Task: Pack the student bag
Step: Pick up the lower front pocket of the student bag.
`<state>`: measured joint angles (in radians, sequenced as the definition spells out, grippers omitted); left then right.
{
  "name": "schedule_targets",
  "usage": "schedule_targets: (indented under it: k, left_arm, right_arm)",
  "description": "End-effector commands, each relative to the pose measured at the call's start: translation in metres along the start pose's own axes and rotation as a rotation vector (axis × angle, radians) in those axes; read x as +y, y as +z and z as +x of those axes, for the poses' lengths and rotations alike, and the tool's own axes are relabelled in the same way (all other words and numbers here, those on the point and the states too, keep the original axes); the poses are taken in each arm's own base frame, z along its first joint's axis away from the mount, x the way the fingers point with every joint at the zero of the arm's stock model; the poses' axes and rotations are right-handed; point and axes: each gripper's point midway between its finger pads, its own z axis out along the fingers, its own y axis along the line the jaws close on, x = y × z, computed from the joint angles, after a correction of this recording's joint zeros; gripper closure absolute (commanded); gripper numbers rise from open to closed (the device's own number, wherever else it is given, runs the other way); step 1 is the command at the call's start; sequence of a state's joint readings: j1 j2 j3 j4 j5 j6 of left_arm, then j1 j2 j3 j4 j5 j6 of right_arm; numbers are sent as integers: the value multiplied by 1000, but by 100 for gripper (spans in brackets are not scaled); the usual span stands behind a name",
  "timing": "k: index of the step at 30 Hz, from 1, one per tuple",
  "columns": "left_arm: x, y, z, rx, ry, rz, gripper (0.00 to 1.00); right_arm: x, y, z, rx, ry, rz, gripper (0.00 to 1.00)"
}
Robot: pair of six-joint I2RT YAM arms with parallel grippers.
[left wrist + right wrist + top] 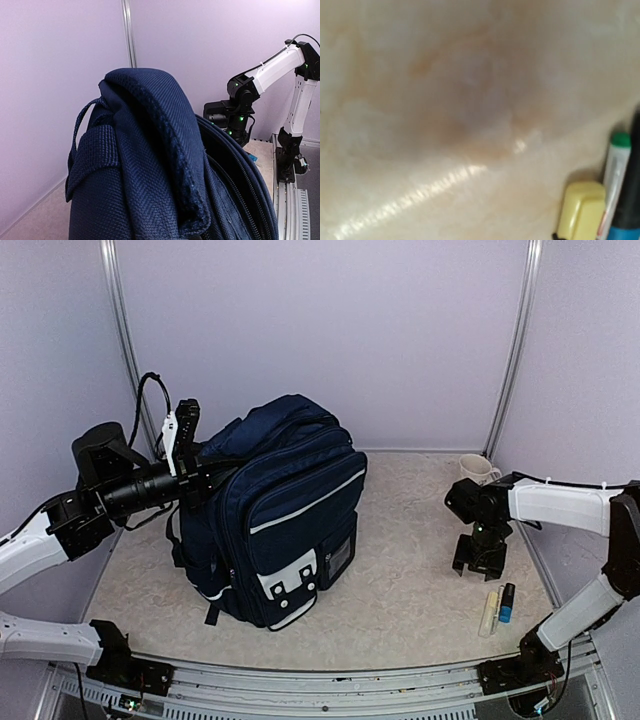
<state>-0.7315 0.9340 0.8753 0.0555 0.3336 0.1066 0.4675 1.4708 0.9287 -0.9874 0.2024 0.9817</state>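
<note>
student bag (290, 520) seen upright on counter (410, 570) | left fingers (208, 468) at bag's top-rear flap, state can't be told | right fingers (466, 565) spread, well right of bag, nr pens (500, 605) | bag judged soft, floppy: to be held at top loop (82, 125) or zip edge

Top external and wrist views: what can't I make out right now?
Left gripper: top external, dark against the navy blue fabric backpack; grasp unclear.
Backpack interior: left wrist, covered by its folded top flap.
Yellow-capped pen and green-capped white marker: right wrist, blurred, cut off by bottom edge.
</note>
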Motion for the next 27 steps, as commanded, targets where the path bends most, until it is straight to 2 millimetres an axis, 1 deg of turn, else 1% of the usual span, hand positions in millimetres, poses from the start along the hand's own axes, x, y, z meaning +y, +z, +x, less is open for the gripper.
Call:
schedule_targets:
  k: [1,3,5,7,9,10,15,17,19,20,22,25,27]
  left_arm:
    - [1,-4,-23,-96,91,-2,100]
    - [1,-2,-20,-85,87,1,100]
    - [0,-1,-19,-81,86,8,100]
    - [0,-1,-18,-80,86,10,100]
    - [0,0,-18,-79,89,8,100]
    - [1,1,-16,-76,88,8,100]
    - [0,3,-14,-68,83,18,100]
    - [0,3,-14,-70,83,16,100]
    - [0,2,-14,-69,86,13,100]
    - [1,2,-14,-67,86,11,100]
    - [1,2,-14,-66,88,8,100]
    - [1,1,-15,-69,89,7,100]
    - [0,2,-15,-69,88,13,100]
  right_arm:
    - [-17,-3,15,25,56,83,40]
    - [-29,-5,22,29,65,127,39]
    - [-37,-4,35,60,69,145,38]
    - [-44,3,52,107,88,139,36]
    - [-45,10,63,133,111,104,35]
    - [-44,12,66,133,128,80,35]
    - [-37,13,63,90,181,-9,34]
    - [-30,18,64,97,182,-58,35]
    - [-24,26,70,129,180,-102,38]
    - [-24,31,75,147,180,-110,40]
    - [-23,35,78,159,184,-119,43]
    - [-23,35,73,138,183,-115,47]
    - [-15,35,70,129,157,-140,51]
